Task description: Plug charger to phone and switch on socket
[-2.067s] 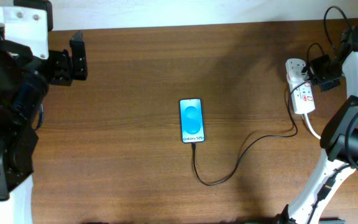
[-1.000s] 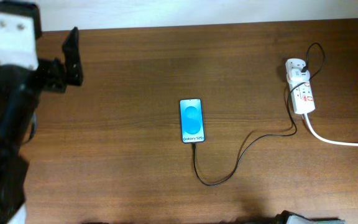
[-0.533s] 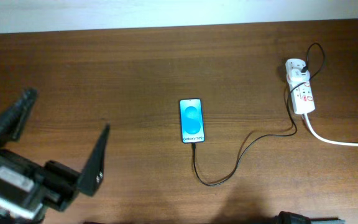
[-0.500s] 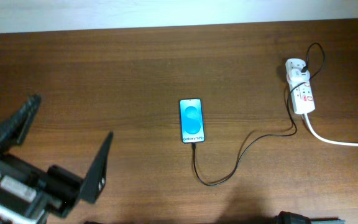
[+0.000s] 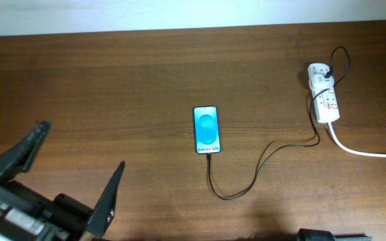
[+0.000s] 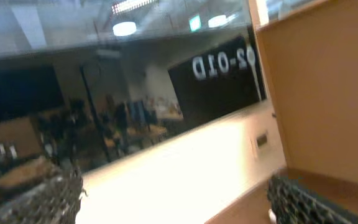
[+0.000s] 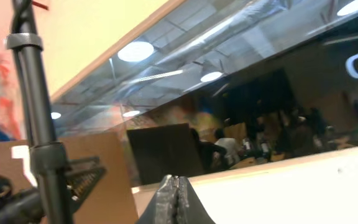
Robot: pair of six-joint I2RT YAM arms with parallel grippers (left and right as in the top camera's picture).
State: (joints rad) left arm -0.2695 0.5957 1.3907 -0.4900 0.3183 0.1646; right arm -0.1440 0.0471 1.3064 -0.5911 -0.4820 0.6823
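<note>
The phone (image 5: 206, 130) lies flat mid-table with its blue screen lit. The charger (image 5: 246, 187), a thin black cable, meets the phone's bottom edge, loops toward the front and runs right to the socket (image 5: 324, 97), a white power strip at the far right. My left gripper (image 5: 66, 179) is open and empty at the front left, well away from the phone. In the left wrist view its fingers (image 6: 173, 205) are spread and face the room. My right gripper (image 7: 176, 198) is shut and empty in the right wrist view, facing the room. It is out of the overhead view.
The socket's thick white cord (image 5: 364, 153) runs off the right edge. A dark part of the robot (image 5: 320, 234) shows at the bottom edge. The wooden table (image 5: 133, 73) ends at a white wall at the back.
My right arm has left the socket and gone out of the overhead view. My left arm has swung from the back left to the front left, still open.
</note>
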